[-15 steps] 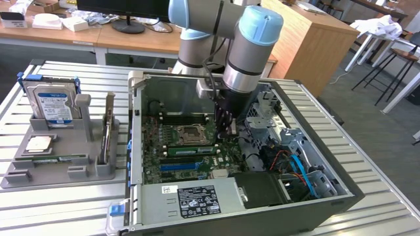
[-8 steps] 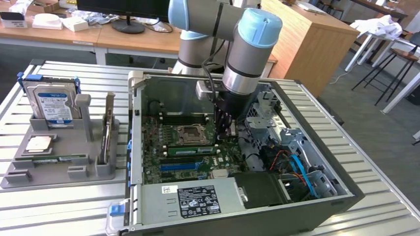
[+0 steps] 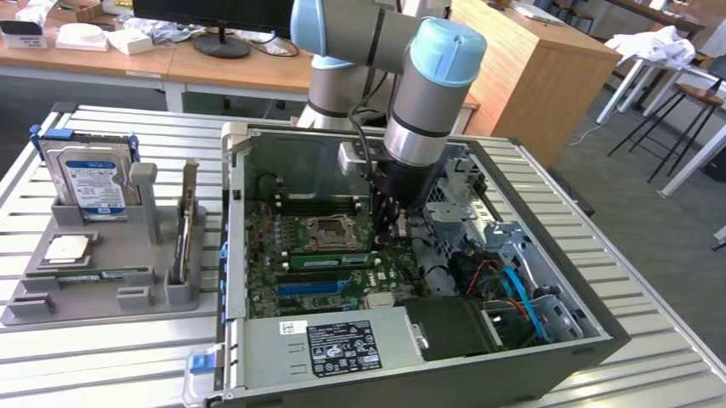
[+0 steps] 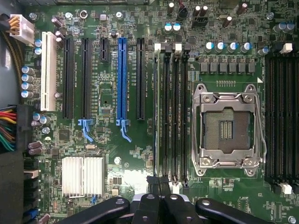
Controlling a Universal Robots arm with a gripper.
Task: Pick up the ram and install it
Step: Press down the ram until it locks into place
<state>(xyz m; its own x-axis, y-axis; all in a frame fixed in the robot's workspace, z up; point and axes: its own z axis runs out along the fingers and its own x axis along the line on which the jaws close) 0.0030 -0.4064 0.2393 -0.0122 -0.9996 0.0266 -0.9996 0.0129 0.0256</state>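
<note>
The gripper is clenched shut directly over the ram, which stands edge-up in the memory slot farthest from the CPU socket. This looks like the seating step, which calls for straight, even pressure. Empty slots crowd one side and the expansion slots the other.

A bench topped with pale metal slats stands on a grey floor. Behind it runs a long wooden desk carrying a black monitor stand and white boxes, with a tall wooden cabinet at the exterior view's right. Farther right are dark-legged stools and a white-legged table with white cloth on it.
</note>
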